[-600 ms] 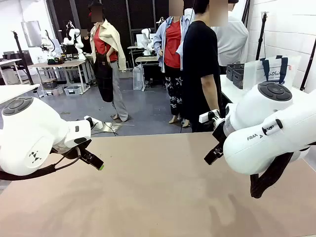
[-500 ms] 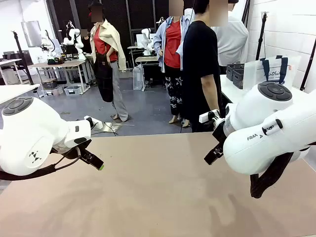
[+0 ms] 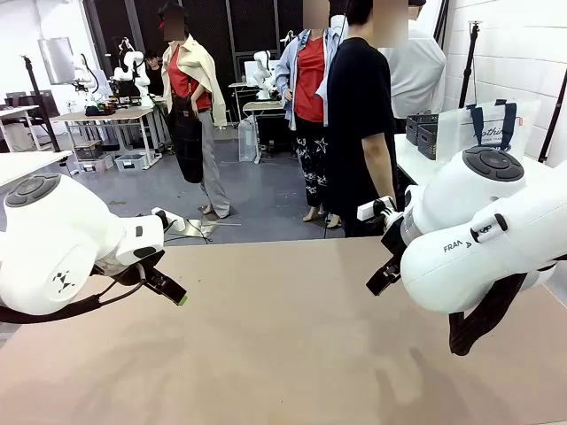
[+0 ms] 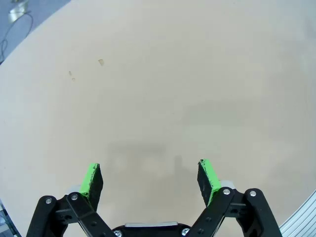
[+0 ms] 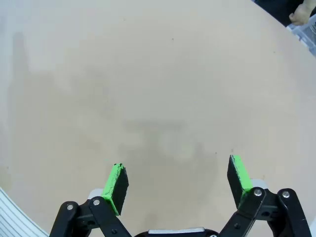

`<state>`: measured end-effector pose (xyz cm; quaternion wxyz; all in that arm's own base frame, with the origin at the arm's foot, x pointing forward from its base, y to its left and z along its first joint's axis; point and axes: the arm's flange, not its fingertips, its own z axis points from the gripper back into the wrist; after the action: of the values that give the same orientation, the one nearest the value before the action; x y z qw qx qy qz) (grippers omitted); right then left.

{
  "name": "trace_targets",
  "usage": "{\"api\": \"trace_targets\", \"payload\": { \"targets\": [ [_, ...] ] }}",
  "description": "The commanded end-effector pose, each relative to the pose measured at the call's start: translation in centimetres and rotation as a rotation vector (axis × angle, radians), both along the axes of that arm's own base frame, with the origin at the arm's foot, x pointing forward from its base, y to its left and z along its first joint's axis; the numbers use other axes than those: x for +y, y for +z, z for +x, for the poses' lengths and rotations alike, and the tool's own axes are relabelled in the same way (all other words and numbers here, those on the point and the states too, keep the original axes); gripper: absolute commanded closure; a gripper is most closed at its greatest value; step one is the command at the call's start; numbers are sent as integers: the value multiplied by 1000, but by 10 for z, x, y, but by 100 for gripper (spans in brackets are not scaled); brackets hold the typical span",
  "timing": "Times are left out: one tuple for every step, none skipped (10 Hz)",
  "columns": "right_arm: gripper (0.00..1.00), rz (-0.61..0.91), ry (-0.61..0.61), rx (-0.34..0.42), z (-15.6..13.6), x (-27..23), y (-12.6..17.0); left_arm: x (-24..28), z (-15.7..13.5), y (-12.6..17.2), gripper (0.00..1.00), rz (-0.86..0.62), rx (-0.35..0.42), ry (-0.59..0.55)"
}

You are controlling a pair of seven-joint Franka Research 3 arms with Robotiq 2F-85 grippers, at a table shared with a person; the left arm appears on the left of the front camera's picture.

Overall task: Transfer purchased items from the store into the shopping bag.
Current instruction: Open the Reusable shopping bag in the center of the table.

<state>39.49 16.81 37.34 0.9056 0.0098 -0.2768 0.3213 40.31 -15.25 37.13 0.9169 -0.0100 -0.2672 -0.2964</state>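
- The left pincer hangs over the bench, above its left half; the jaws stand spread wide, and nothing lies between the green pads.
- Under it the bench's surface is bare and tan; a couple of small specks sit farther out.
- The left arm comes in low over the bench's left side; its pincer tilts down and toward the bench's middle, clear of the surface.
- The right pincer is likewise wide open and empty. It hovers above the bench's right half, and a faint shadow falls on the bench below it.
- The right arm bulks white over the bench's right side; one dark finger shows at its inner edge.
- The shopping bag stands upright beyond the bench's far right corner, on a white side table. It is translucent, with its navy handles raised and navy script on its face; it is well apart from both pincers.
- The basket, dark grey with slotted walls, sits on that same side table just beside the bag, on the side nearer the bench's middle; whether the two touch cannot be told, nor what the basket holds.
- A person in a black short-sleeved top stands at the bench's far edge, right of its middle, with one arm hanging down.
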Motion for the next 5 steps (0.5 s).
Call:
{"api": "trace_targets", "payload": {
  "targets": [
    [0, 0, 0, 0, 0, 0, 0, 1, 0, 0, 0, -1, 0, 3],
    [0, 0, 0, 0, 0, 0, 0, 1, 0, 0, 0, -1, 0, 3],
    [0, 0, 0, 0, 0, 0, 0, 1, 0, 0, 0, -1, 0, 3],
    [0, 0, 0, 0, 0, 0, 0, 1, 0, 0, 0, -1, 0, 3],
    [0, 0, 0, 0, 0, 0, 0, 1, 0, 0, 0, -1, 0, 3]
  ]
}}
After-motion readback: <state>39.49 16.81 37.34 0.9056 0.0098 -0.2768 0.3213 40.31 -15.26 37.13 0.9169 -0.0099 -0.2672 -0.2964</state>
